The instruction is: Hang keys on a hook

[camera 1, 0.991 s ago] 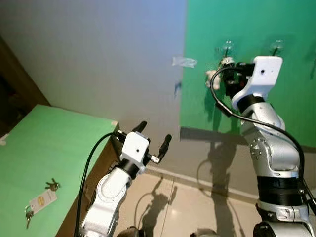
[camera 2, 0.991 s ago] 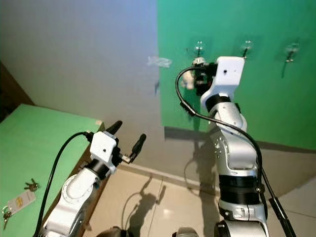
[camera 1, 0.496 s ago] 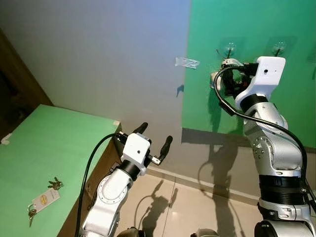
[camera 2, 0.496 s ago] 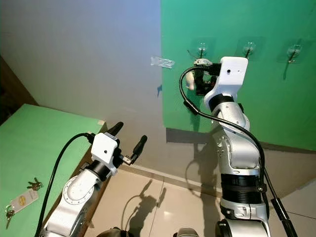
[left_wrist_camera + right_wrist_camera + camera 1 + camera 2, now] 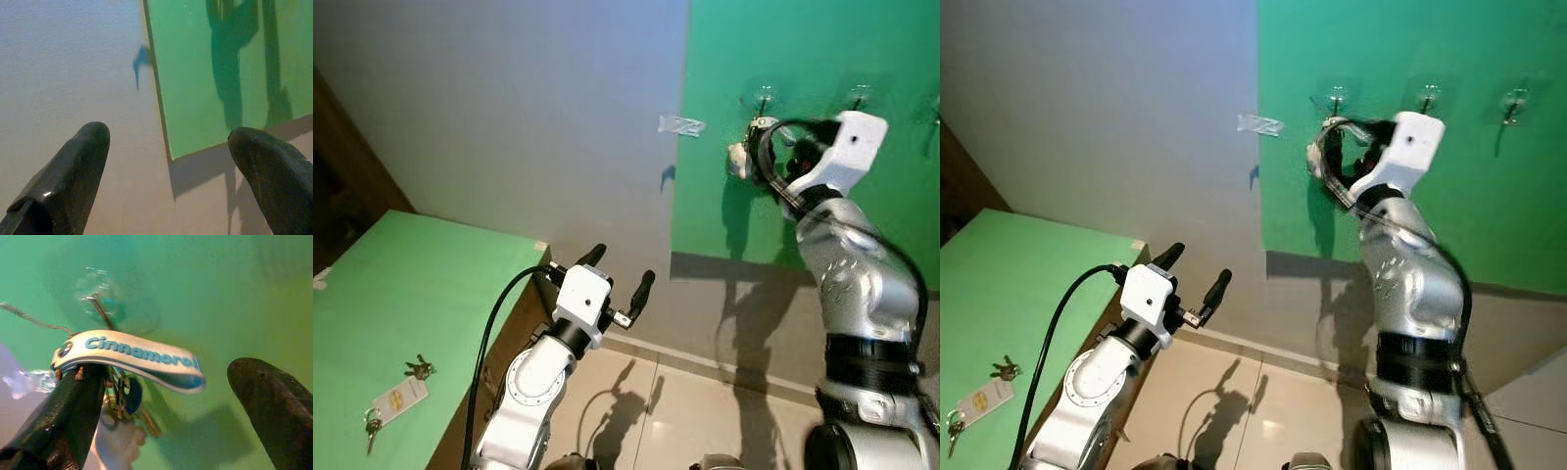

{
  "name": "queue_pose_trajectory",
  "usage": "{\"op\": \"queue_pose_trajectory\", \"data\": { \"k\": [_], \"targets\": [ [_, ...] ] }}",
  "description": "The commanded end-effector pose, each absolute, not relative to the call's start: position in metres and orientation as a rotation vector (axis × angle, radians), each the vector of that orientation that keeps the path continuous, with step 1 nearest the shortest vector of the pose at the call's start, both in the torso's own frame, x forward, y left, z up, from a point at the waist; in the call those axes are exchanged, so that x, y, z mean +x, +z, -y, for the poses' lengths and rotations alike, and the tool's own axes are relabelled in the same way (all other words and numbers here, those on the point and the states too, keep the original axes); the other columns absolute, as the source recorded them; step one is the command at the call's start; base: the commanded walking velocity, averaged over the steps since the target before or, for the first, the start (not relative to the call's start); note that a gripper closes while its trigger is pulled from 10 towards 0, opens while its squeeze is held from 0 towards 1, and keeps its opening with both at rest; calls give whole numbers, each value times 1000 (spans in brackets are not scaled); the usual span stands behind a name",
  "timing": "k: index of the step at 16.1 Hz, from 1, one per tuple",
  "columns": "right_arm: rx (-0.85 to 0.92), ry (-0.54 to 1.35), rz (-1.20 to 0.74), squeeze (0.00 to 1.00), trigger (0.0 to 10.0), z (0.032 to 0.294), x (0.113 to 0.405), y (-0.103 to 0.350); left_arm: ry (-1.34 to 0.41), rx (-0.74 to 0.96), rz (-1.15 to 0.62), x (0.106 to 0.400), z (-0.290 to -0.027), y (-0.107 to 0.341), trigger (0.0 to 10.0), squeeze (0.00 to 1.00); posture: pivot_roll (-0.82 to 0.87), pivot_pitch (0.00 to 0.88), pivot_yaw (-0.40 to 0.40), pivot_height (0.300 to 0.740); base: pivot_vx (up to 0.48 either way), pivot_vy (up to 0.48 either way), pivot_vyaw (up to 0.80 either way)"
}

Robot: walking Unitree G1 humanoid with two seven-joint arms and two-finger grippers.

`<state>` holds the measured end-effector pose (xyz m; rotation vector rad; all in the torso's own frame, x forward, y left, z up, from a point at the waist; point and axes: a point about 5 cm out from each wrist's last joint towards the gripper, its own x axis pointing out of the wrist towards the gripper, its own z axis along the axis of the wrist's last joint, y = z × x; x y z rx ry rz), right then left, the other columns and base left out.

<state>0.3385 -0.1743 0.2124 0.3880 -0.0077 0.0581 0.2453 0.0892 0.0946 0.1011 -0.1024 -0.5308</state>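
Note:
A key bunch [image 5: 128, 394] on a white "Cinnamoroll" strap [image 5: 132, 352] sits just under the leftmost clear hook [image 5: 95, 303] on the green wall panel [image 5: 803, 215]. My right gripper [image 5: 164, 377] is raised to it and open. The strap rests against one finger [image 5: 68, 421], and the other finger [image 5: 274, 406] stands well apart. I cannot tell whether the ring is over the hook. In the left eye view the bunch [image 5: 738, 159] is beside the right wrist [image 5: 847, 147]. My left gripper [image 5: 620, 266] is open and holds nothing, low before the grey wall.
Two more hooks [image 5: 859, 95] [image 5: 1513, 98] are on the panel to the right. A second set of keys with a white tag [image 5: 396, 399] lies on the green table [image 5: 431, 284] at my left. A scrap of tape [image 5: 680, 124] sticks to the grey wall. Tiled floor lies below.
My right wrist has turned a little almost in place, while the key bunch has stayed under the leftmost hook. The left arm has not moved.

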Motion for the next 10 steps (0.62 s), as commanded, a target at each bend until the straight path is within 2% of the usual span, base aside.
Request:
{"op": "queue_pose_trajectory", "data": {
  "k": [1, 4, 6, 10],
  "targets": [
    [462, 40, -170, 1000, 10000, 174, 339, 182, -526, 115, 105, 244, -90, 95, 10000, 0, -220, 25, 60, 720, 0, 0, 0],
    [475, 35, -182, 1000, 10000, 174, 339, 181, -528, 115, 104, 243, -90, 96, 10000, 0, -219, 32, 62, 720, 0, 0, 0],
    [617, 33, -278, 1000, 10000, 172, 339, 178, -530, 113, 103, 243, -89, 96, 10000, 0, -219, 34, 62, 720, 0, 0, 0],
    [701, -72, -366, 1000, 10000, 178, 339, 165, -529, 112, 102, 243, -89, 97, 10000, 0, -218, 34, 61, 720, 0, 0, 0]
  ]
}}
